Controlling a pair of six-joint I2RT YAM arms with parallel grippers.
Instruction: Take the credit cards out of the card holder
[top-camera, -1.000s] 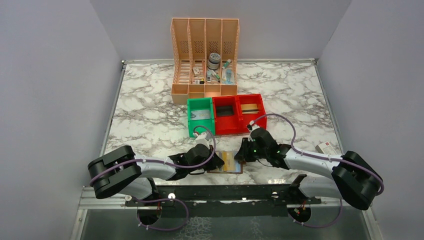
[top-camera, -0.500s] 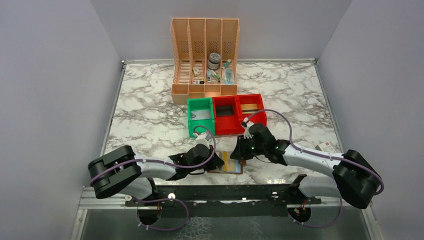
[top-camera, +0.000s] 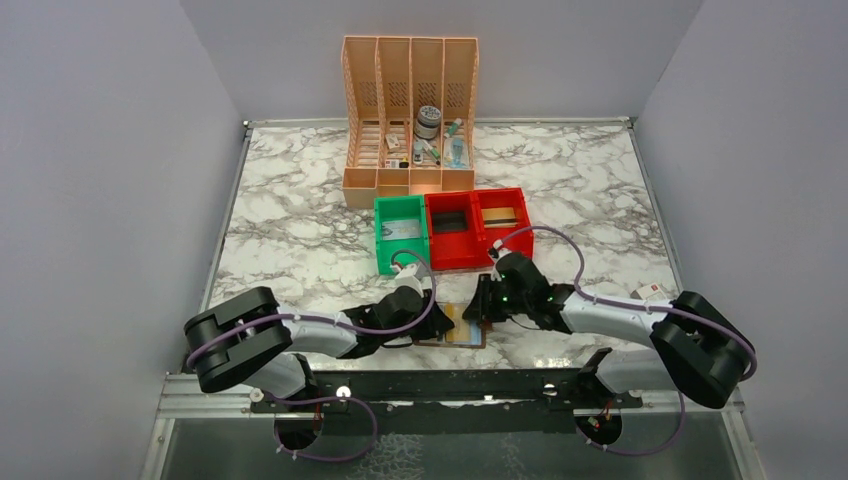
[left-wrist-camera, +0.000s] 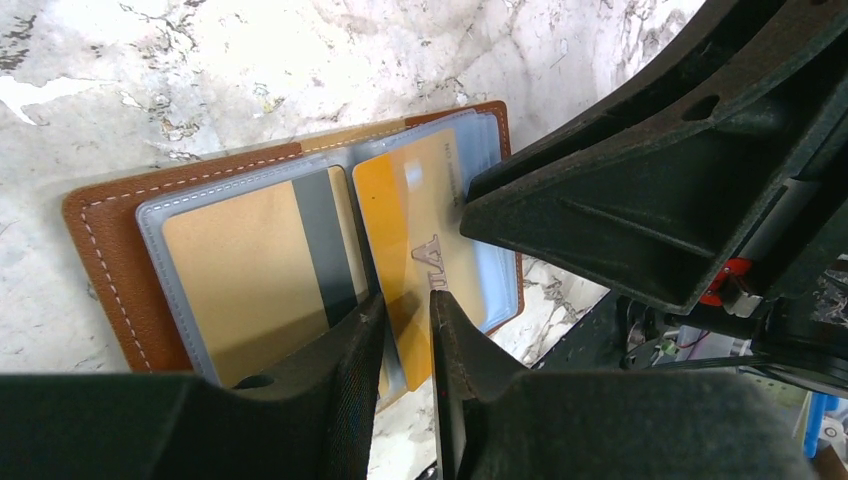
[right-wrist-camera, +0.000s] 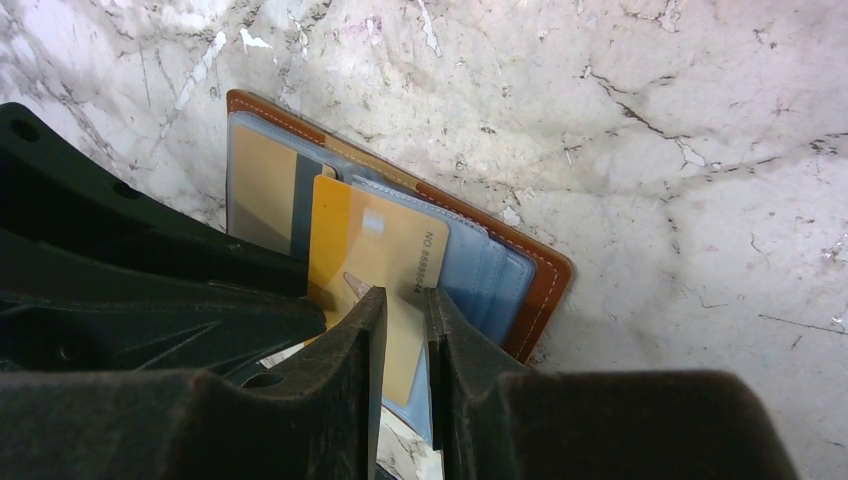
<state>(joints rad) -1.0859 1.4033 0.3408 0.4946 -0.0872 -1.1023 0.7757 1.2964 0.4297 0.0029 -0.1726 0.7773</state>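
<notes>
Fingers (right-wrist-camera: 352, 380) on my right gripper (top-camera: 481, 309) are drawn nearly together, and the gold credit card (right-wrist-camera: 365, 250) runs straight into the slim gap between them. I read that as not yet a pinch on the card's near edge. Over on my left gripper (top-camera: 437, 322), the fingers (left-wrist-camera: 345, 400) show only a sliver of gap at the near edge of the card holder (right-wrist-camera: 545, 275), and I cannot tell whether they clamp anything or just bear down. The holder lies open and flat on the marble table (right-wrist-camera: 650, 150), near the front edge, right between my two grippers. The gold card sits skewed, partly out of its clear sleeve and overlapping the pale blue sleeves (right-wrist-camera: 490, 275). A tan credit card (left-wrist-camera: 240, 260) with a dark stripe is fully tucked into the other side. So I judge this is the first extraction, midway through. Next I need a pinch, then a steady pull along the sleeve's opening, with the left side keeping the holder pinned so it doesn't drag along. Then the tan one waits.
</notes>
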